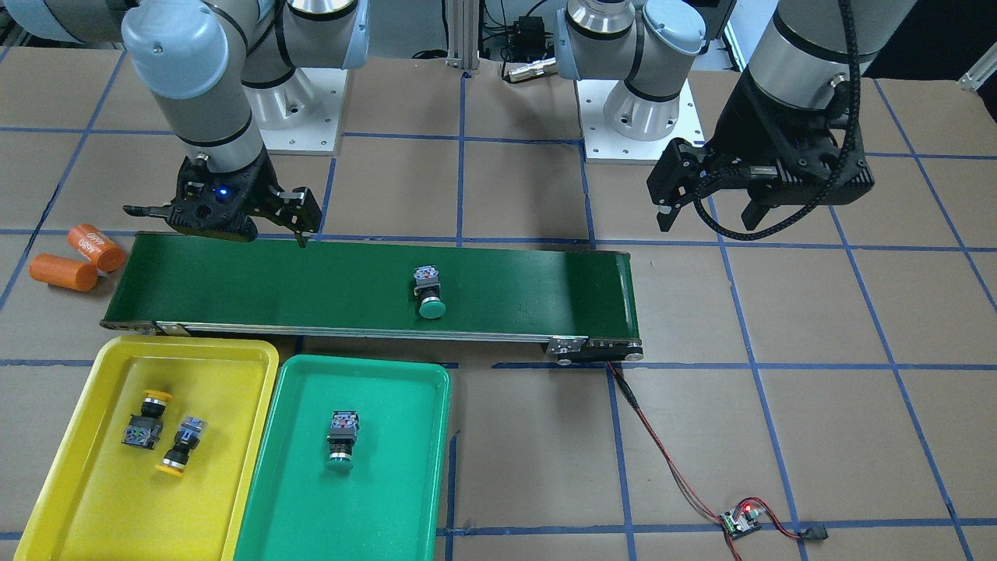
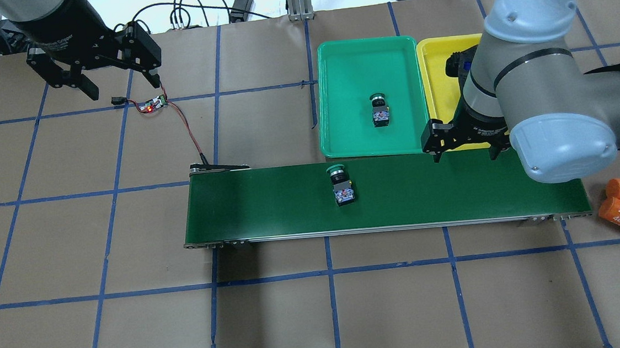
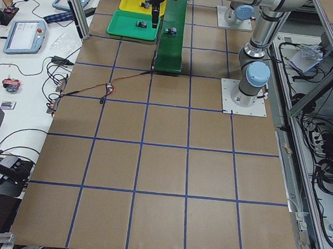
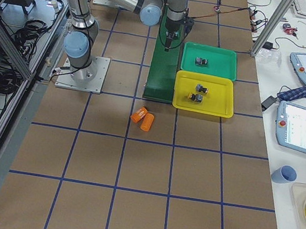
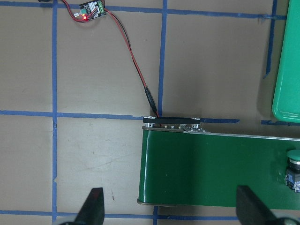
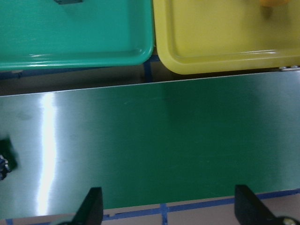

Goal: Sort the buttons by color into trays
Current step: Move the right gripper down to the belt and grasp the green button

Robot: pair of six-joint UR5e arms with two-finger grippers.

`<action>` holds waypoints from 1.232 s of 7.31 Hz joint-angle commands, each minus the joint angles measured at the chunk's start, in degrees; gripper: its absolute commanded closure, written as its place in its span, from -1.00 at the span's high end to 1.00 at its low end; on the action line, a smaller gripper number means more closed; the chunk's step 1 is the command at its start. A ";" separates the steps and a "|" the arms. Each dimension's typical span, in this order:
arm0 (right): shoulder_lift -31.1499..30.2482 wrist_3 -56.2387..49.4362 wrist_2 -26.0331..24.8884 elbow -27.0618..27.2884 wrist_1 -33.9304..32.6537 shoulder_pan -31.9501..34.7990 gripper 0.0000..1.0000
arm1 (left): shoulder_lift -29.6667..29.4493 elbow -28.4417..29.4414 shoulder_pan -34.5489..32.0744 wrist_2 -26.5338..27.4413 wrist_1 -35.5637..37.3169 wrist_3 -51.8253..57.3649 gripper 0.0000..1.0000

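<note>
Front-facing view: the yellow tray (image 1: 117, 499) is seen to hold two yellow buttons (image 1: 145, 421). The green tray (image 1: 389, 483) holds one green button (image 1: 343, 440). A second green button (image 1: 428, 292) is lying mid-length on the conveyor belt (image 1: 273, 280). Counted: four buttons, two trays.

Overhead view: the left gripper (image 2: 123, 89) is held spread and empty, well off the belt. The right gripper (image 2: 464, 153) is also spread and empty, above the belt beside the trays.
</note>
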 commanded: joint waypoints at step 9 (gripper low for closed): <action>16.11 15.31 3.30 0.29 -16.65 12.74 0.51 | 0.85 -0.73 -0.11 0.07 0.24 0.13 1.00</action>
